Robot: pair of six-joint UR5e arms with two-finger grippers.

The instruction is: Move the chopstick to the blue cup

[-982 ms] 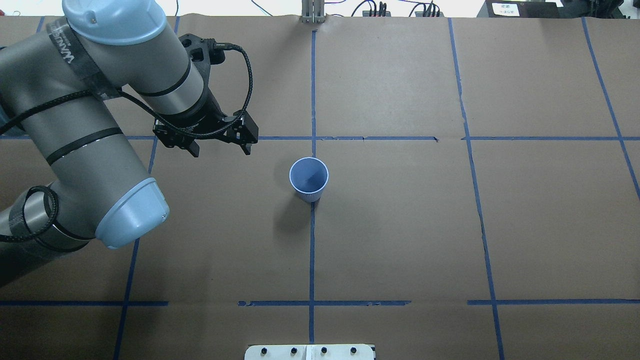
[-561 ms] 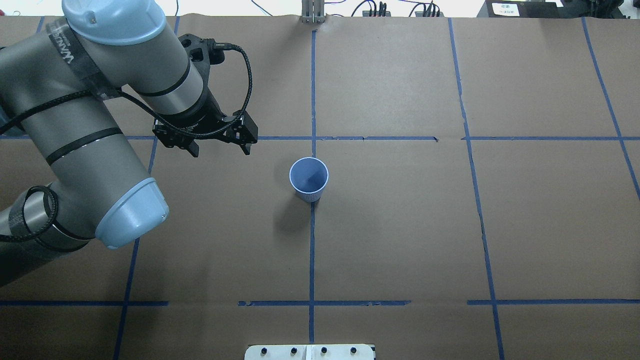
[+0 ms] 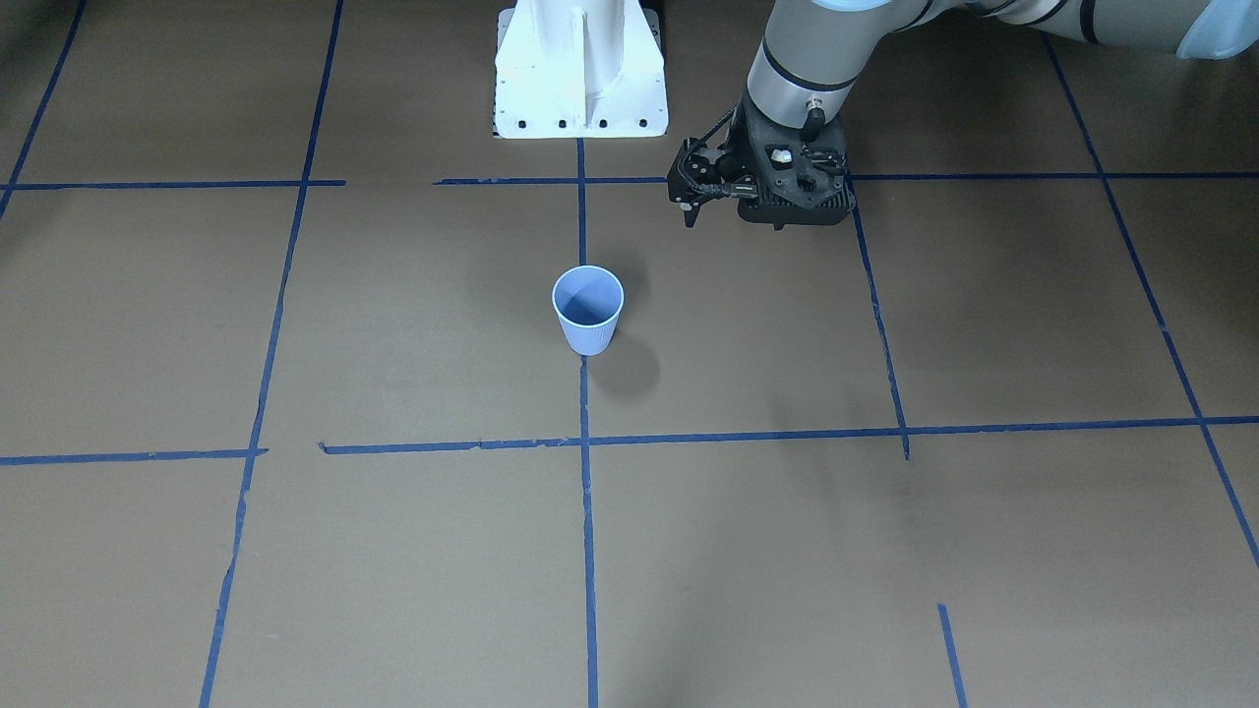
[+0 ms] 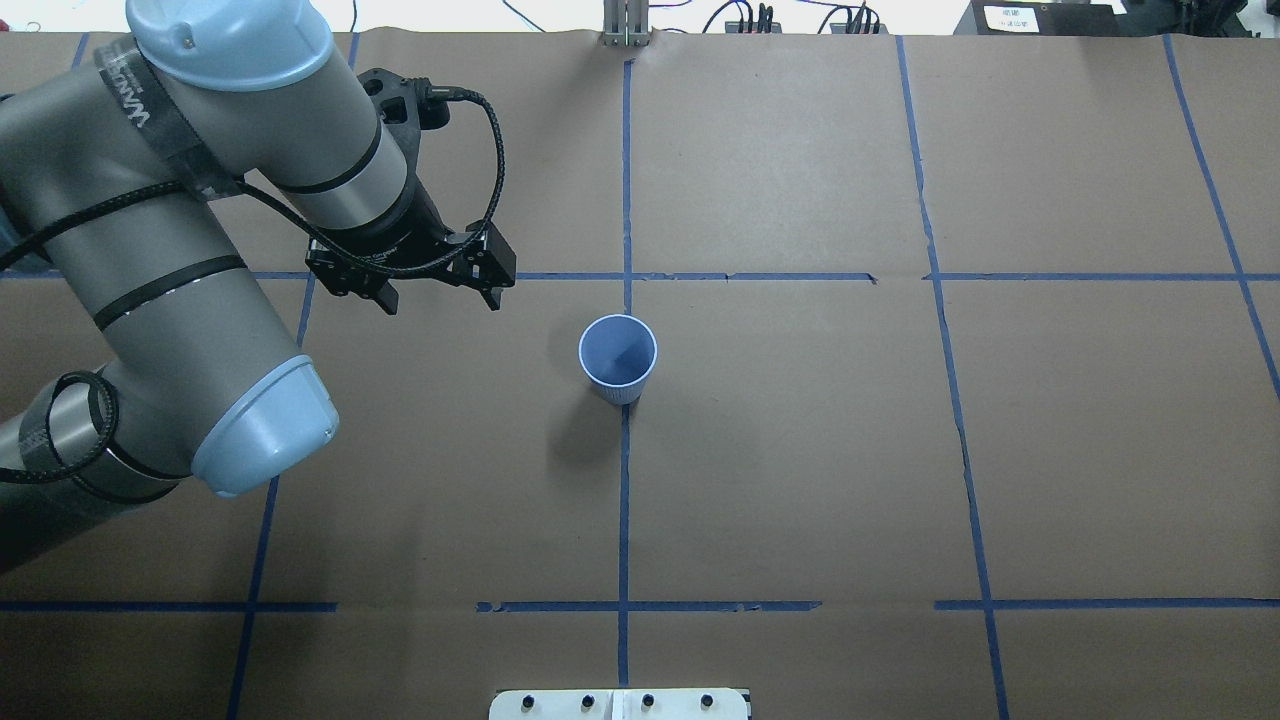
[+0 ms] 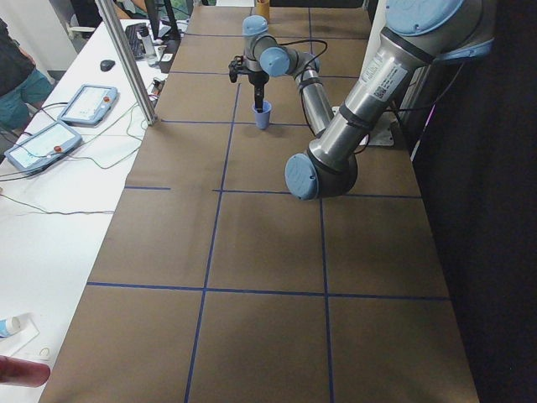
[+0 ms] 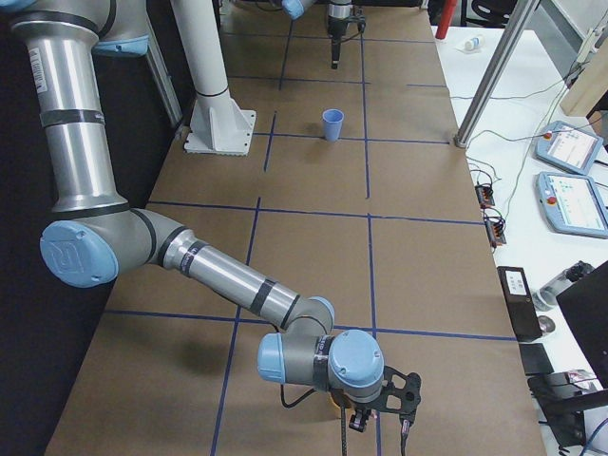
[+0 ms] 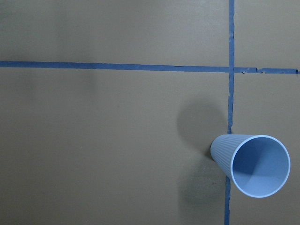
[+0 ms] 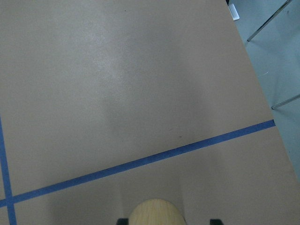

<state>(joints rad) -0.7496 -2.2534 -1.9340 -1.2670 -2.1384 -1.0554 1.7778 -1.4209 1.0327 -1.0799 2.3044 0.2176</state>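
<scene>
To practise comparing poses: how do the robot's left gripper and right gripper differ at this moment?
The left gripper hovers near the blue cup, mid-table; the right gripper is at the table's end, far from the cup. The left gripper's fingers are spread with nothing between them; the right gripper's are open too, though whether they are as wide, or moving, cannot be told. Both point down at the table.

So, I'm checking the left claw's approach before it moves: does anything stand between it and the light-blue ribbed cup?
Nothing visible does. Only bare brown paper crossed by blue tape lines lies between the left claw and the light-blue ribbed cup. The claw is open and off to the cup's side.
</scene>
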